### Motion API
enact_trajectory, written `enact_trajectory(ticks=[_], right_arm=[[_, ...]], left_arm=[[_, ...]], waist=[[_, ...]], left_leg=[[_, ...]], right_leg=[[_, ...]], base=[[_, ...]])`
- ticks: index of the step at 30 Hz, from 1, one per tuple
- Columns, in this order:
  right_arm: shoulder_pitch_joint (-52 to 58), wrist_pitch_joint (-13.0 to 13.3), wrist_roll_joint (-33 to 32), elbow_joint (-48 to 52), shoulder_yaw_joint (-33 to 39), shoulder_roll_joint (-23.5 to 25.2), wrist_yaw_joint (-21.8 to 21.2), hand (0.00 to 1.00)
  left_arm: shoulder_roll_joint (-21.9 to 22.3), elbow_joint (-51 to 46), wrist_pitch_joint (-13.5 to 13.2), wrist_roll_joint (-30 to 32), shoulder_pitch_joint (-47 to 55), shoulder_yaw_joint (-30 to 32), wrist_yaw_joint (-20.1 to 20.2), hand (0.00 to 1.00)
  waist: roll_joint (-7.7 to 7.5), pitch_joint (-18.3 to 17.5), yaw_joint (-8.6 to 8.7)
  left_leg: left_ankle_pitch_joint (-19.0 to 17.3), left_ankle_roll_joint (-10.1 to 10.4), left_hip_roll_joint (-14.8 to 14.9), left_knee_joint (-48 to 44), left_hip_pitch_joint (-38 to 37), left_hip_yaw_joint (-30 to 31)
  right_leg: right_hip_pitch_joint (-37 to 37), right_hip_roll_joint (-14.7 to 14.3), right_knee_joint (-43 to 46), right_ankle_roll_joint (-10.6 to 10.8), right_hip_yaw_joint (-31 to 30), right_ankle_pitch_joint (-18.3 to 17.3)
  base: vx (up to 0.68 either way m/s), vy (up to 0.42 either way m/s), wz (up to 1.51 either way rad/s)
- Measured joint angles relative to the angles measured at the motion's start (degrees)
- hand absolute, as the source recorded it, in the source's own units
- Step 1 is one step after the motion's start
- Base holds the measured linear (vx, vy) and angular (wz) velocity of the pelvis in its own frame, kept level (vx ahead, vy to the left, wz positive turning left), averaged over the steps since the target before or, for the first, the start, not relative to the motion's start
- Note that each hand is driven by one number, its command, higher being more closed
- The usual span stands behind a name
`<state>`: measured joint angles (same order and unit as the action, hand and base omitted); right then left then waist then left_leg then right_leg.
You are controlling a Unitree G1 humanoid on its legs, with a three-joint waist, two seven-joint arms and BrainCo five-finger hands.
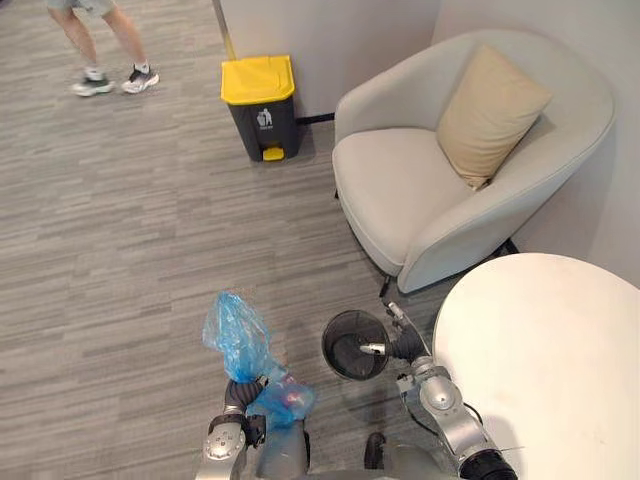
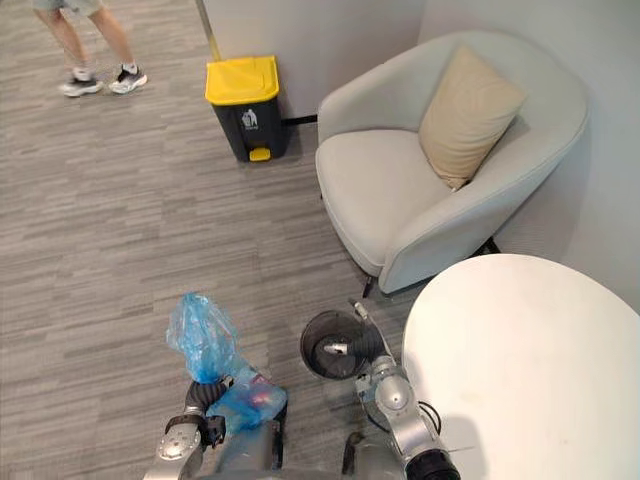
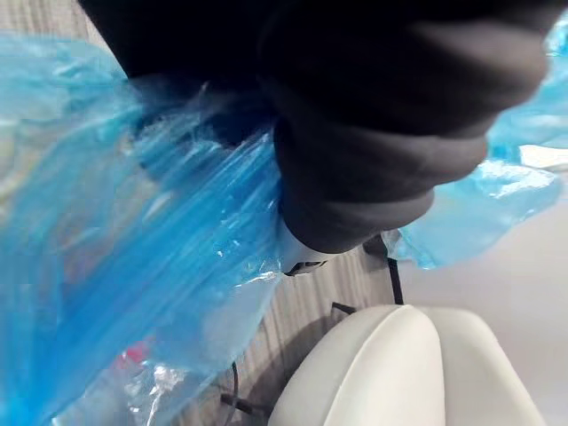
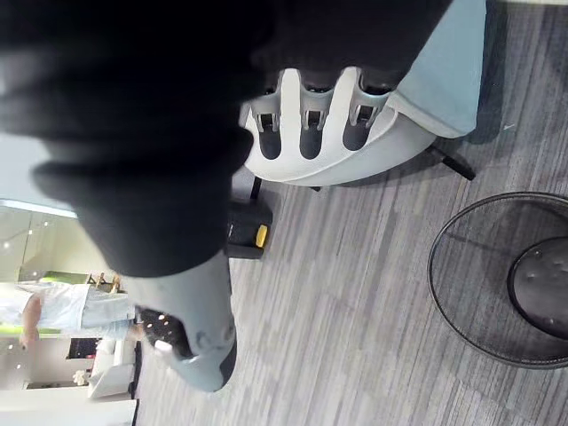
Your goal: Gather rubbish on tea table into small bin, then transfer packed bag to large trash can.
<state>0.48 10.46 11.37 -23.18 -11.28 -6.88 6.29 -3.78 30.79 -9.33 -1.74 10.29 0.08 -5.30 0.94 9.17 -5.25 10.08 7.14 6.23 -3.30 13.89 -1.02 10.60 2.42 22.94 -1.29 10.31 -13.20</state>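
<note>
Progress looks well past the gathering stage. The round white surface (image 1: 540, 350) has no rubbish on the part in view, and the small bin (image 1: 326, 345), a black mesh basket on the floor just off the surface's edge on the armchair side, has no liner in it. The blue bag (image 1: 237, 335) is out of the bin and in the left robot hand (image 1: 243, 393), which is clenched round its gathered neck. The loose top stands up above the grip and the filled body bulges below it, low over the floor. The right robot hand (image 1: 403, 340) hangs by the bin's rim with its fingers loosely straight, holding nothing.

What seems left is the carry. The large trash can (image 1: 262, 105), dark with a yellow lid that is down, stands on the floor against the wall, well apart from the bag, beyond the pale armchair (image 1: 400, 190) and its tan cushion (image 1: 490, 112). The lid would have to come up before the bag can go in. A person (image 1: 100, 40) stands on the floor farther off.

The eye views give the layout and the stretch of floor between the bag and the trash can. The right wrist view looks into the bin and shows its bare dark bottom. The left wrist view shows the blue plastic bunched tight under the hand's dark cover, with something reddish faintly visible inside the bag.
</note>
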Motion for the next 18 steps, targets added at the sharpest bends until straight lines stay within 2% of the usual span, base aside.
enact_trajectory(ticks=[1, 2, 3, 4, 5, 6, 7, 8, 9, 12, 15, 18], right_arm=[[0.05, -0.13, -0.1, 0.38, 1.08, 0.05, 0.21, 0.0], [0.08, -0.22, -0.13, 0.83, 1.69, 0.08, 0.26, 0.0], [0.3, -0.32, -0.43, 2.68, 2.6, -0.14, 0.59, 0.0], [0.34, -0.32, -0.46, 2.83, 2.59, -0.18, 0.66, 0.0], [1.47, -0.25, -0.54, 4.16, 2.96, -0.32, 1.08, 0.0], [2.11, -0.26, -0.52, 4.11, 3.51, -0.14, 1.03, 0.0], [3.09, -0.26, -0.49, 3.89, 4.13, -0.14, 1.04, 0.0], [4.08, -0.27, -0.47, 2.87, 5.55, -0.15, 1.02, 0.0], [3.74, -0.45, -0.47, 0.85, 7.24, 0.16, 1.03, 0.0], [3.94, -0.83, -0.45, -1.91, 8.56, 1.61, 1.01, 0.0], [3.8, -0.89, -0.03, -3.53, 9.13, 1.69, 0.99, 0.0], [3.39, -0.99, 0.47, -5.2, 9.73, 1.75, 0.93, 0.0]], left_arm=[[0.08, -0.99, 0.06, 0.0, -0.62, -0.31, -0.02, 1.0], [0.09, -1.89, 0.04, 0.0, -0.69, -0.6, -0.02, 1.0], [0.14, -3.56, -0.08, 0.01, -0.37, -0.88, 0.06, 1.0], [0.12, -3.61, -0.09, 0.01, -0.21, -0.92, 0.06, 1.0], [0.15, -3.51, -0.08, 0.02, -0.22, -1.23, 0.06, 1.0], [0.13, -3.44, -0.08, 0.03, -0.3, -1.26, 0.07, 1.0], [0.01, -3.31, -0.09, 0.03, -0.35, -1.75, 0.06, 1.0], [0.14, -2.64, -0.1, 0.05, -0.53, -2.33, 0.18, 1.0], [0.06, -0.92, -0.08, 0.05, -0.76, -2.36, 0.19, 1.0], [-1.46, 1.3, 0.04, 0.15, -0.68, -2.92, 0.29, 1.0], [-2.03, 1.38, 0.03, 0.26, -0.1, -2.89, 0.3, 1.0], [-2.84, 2.28, 0.03, 0.45, -0.15, -2.85, 0.34, 1.0]], waist=[[-0.58, 0.35, 0.33], [-1.02, 0.65, 0.41], [-1.43, 0.85, 1.13], [-1.44, 0.86, 1.31], [-1.3, 0.78, 1.56], [-1.28, 0.75, 1.55], [-1.26, 0.7, 1.63], [-0.53, 0.26, 2.21], [-0.04, -0.04, 3.06], [-0.61, -0.27, 2.9], [-0.33, -0.43, 2.89], [-0.4, -0.48, 2.91]], left_leg=[[1.02, 2.5, -0.11, -0.1, 0.8, 0.03], [-0.47, 1.29, -0.36, -3.41, 1.77, -1.16], [-5.73, -1.48, -0.27, -11.88, 3.18, -4.76], [-6.31, -1.66, -0.25, -12.6, 3.22, -5.03], [-10.81, -2.44, 0.86, -17.72, 2.31, -7.94], [-12.58, -2.79, 1.81, -18.9, 1.09, -9.5], [-14.59, -3.13, 3.23, -19.91, -0.55, -11.96], [-15.65, -3.13, 4.99, -18.46, -2.55, -15.32], [-15.64, -2.8, 4.25, -15.08, -3.05, -17.07], [-12.93, -3.67, 0.19, -8.03, -6.5, -16.68], [-10.96, -4.73, -1.76, -4.35, -8.68, -16.37], [-8.67, -5.39, -2.39, -1.2, -9.15, -15.83]], right_leg=[[-0.02, 1.14, -1.08, -1.04, 2.19, 0.73], [0.21, 1.88, -1.13, -1.05, 2.69, 0.96], [0.47, 3.52, -1.33, -0.94, 4.16, 1.58], [0.46, 3.68, -1.34, -0.91, 4.33, 1.62], [-0.01, 4.86, -2.11, -0.45, 5.99, 2.29], [-0.59, 5.49, -3.01, -0.06, 7.09, 2.83], [-1.18, 6.37, -3.82, 0.68, 8.68, 3.38], [-1.72, 6.92, -4.84, 2.08, 10.67, 4.23], [-2.3, 6.85, -6.7, 3.54, 11.98, 5.48], [-6.81, 7.69, -14.58, 5.6, 13.3, 10.19], [-9.04, 8.15, -17.67, 5.91, 13.31, 12.12], [-8.86, 8.05, -18.55, 5.33, 13.98, 12.9]], base=[[-0.16, -0.043, 0.67], [-0.15, -0.024, 0.75], [-0.09, -0.008, 0.49], [-0.1, 0.03, 0.71], [-0.08, 0.096, 0.61], [-0.08, 0.145, 0.86], [-0.06, 0.192, 0.93], [-0.05, 0.23, 1.04], [-0.03, 0.276, 0.93], [-0.02, 0.193, 0.36], [-0.08, 0.124, 0.13], [-0.1, 0.024, 0.13]])
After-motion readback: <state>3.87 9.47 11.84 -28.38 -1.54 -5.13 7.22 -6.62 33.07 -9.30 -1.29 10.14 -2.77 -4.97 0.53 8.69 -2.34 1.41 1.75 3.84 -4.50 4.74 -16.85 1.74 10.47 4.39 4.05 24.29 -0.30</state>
